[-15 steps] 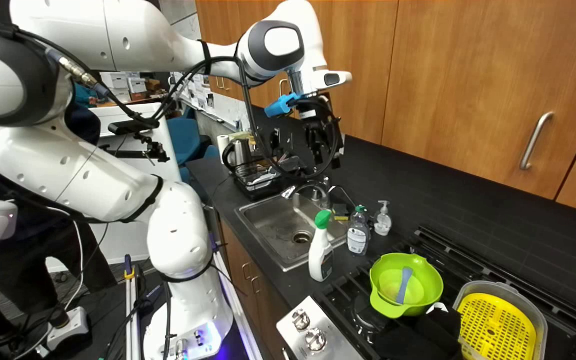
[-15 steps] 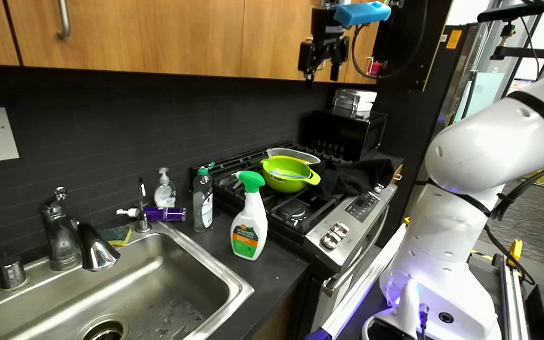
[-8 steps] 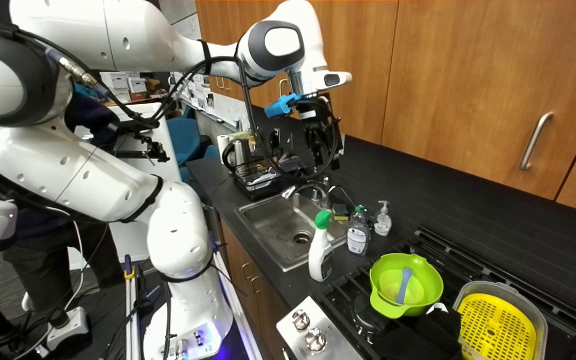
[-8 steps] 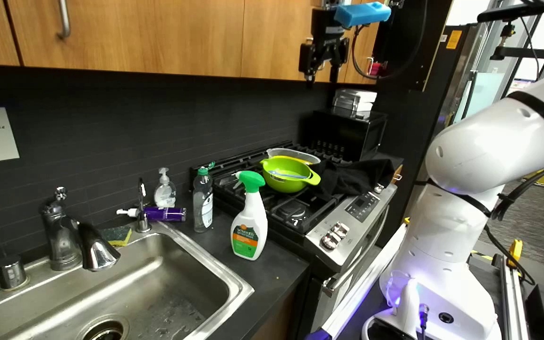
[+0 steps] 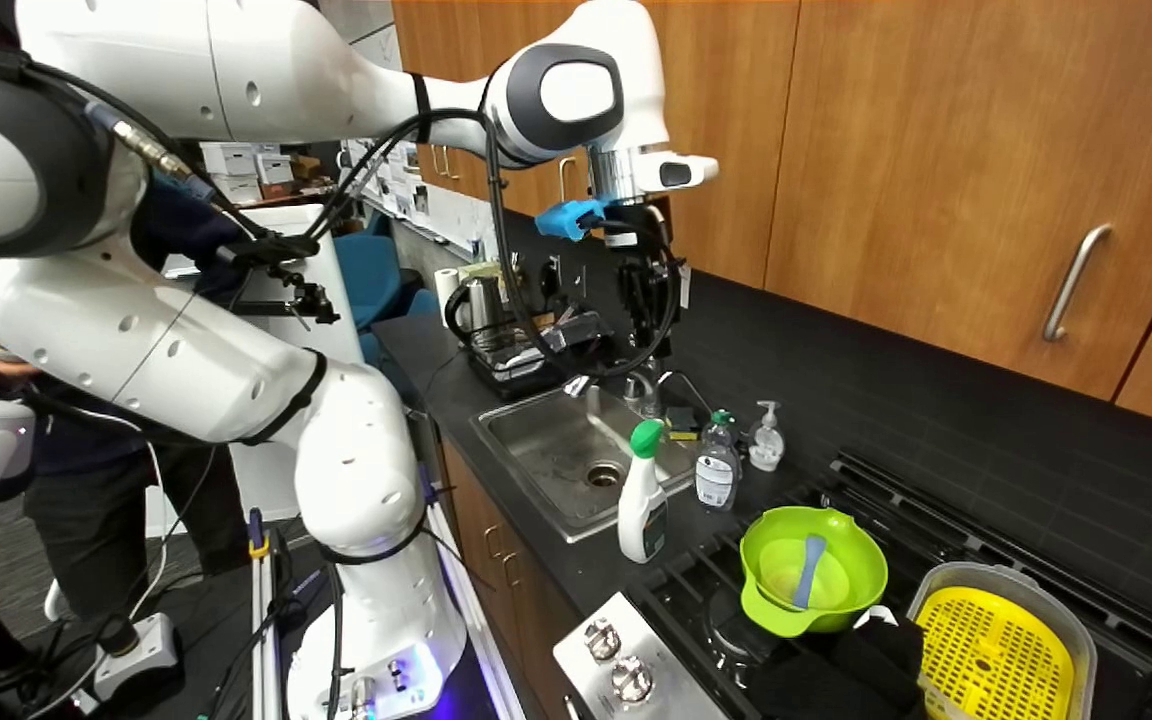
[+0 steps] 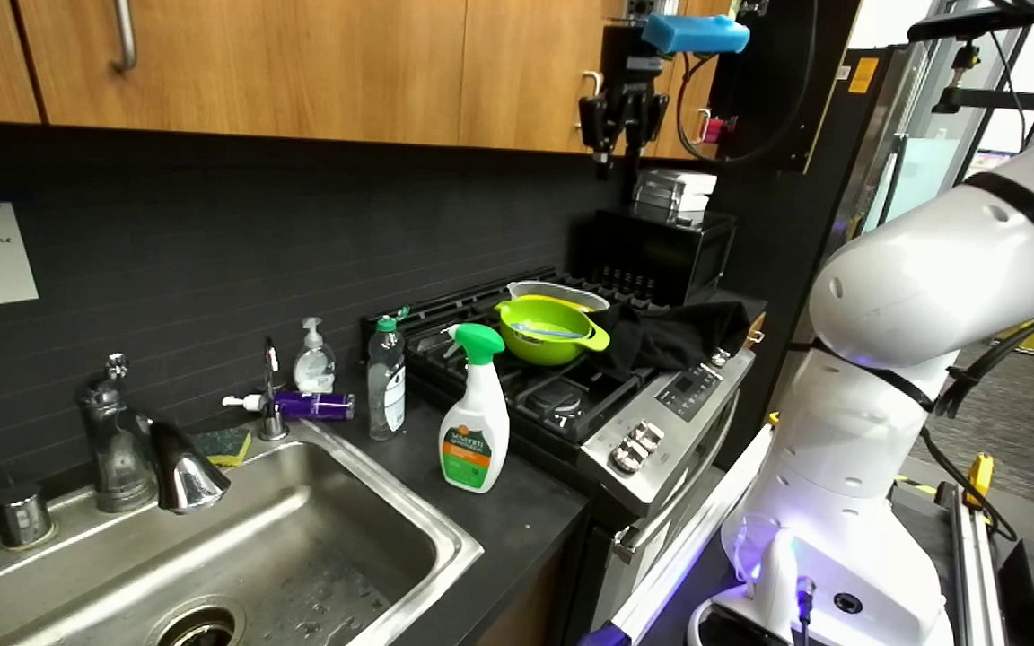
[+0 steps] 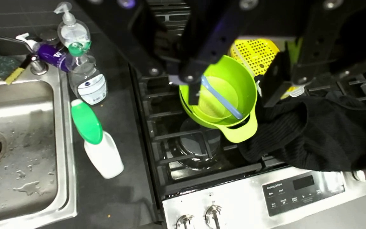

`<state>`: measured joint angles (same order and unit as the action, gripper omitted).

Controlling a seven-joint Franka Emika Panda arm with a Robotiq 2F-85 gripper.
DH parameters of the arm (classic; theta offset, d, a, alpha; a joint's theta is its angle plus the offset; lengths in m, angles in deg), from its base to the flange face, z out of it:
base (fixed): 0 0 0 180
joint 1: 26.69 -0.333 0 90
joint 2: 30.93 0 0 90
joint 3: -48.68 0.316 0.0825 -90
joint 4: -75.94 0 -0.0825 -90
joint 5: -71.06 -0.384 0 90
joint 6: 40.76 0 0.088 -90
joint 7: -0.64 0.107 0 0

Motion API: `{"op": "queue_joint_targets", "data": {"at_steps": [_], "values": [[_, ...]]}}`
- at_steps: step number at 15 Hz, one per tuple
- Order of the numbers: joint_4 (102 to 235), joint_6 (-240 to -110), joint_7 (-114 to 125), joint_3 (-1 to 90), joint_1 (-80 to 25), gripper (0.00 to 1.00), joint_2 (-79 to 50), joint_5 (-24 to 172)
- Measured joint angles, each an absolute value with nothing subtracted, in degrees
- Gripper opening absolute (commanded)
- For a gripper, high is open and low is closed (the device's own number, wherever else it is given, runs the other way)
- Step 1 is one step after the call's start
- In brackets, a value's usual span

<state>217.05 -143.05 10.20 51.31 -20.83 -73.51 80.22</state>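
Observation:
High above the stove, my gripper (image 6: 617, 167) hangs pointing down, its fingers partly closed with a gap between them. In the wrist view the gripper (image 7: 233, 99) comes in from the top, and nothing sits between its fingertips. Seen through that gap, far below, is a green bowl (image 7: 248, 90) with a lighter bowl nested inside and a blue utensil (image 7: 223, 99) lying in it. The bowl rests on the stove grates. A white spray bottle (image 6: 472, 440) with a green head stands upright on the counter beside the stove. The gripper touches none of these.
A clear dish-soap bottle (image 6: 386, 381), a pump bottle (image 5: 765, 440) and a purple bottle (image 6: 315, 406) stand or lie near the sink (image 5: 536, 490). A yellow colander (image 5: 996, 650) and black cloth (image 7: 322, 133) are on the stove. Wooden cabinets (image 5: 946, 150) line the wall.
The gripper's fingers have drawn closer together. The wrist has shifted slightly and sunk a little, to the right in both exterior views. Objects on counter and stove have not moved; the person behind the arm has.

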Motion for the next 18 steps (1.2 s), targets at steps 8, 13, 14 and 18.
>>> {"op": "queue_joint_targets", "data": {"at_steps": [8,13,14,18], "values": [[217.05,-143.05,10.23,51.19,-20.84,0.54,-73.41,80.22],[217.05,-143.05,10.23,51.18,-20.84,0.79,-73.41,80.22],[217.05,-143.05,10.23,51.18,-20.84,0.84,-73.42,80.21],[217.05,-143.11,10.23,51.37,-20.97,1.00,-73.42,80.21]]}}
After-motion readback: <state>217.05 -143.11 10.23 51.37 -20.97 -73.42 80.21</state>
